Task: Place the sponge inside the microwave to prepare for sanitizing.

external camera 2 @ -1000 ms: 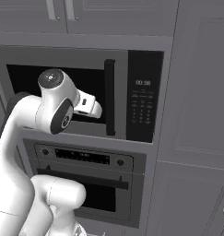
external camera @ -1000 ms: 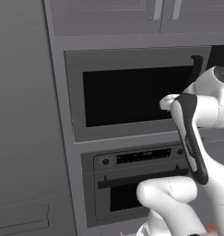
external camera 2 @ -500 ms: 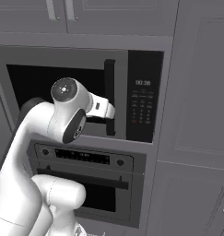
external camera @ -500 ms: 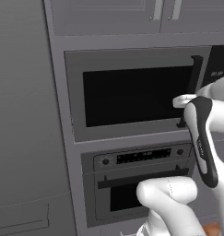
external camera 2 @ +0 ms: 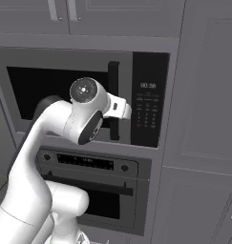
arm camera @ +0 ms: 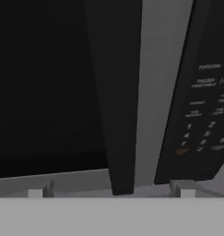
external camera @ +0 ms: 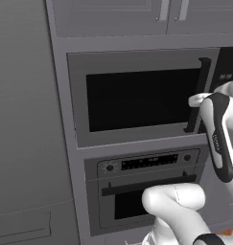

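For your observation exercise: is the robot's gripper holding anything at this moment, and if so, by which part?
Nothing is held. The gripper is open, its fingertips either side of the lower end of the microwave's vertical door handle, not closed on it.

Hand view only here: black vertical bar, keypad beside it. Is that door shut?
Observer: Yes. In the left base view the grey built-in microwave has its dark-window door flush in its frame.
Operator: Where on the bar is the hand?
Observer: The two-finger gripper is level with the lower half of the black vertical bar handle, close beside it.
Operator: Anything underneath?
Observer: A narrower grey oven with a horizontal handle sits directly beneath the microwave.
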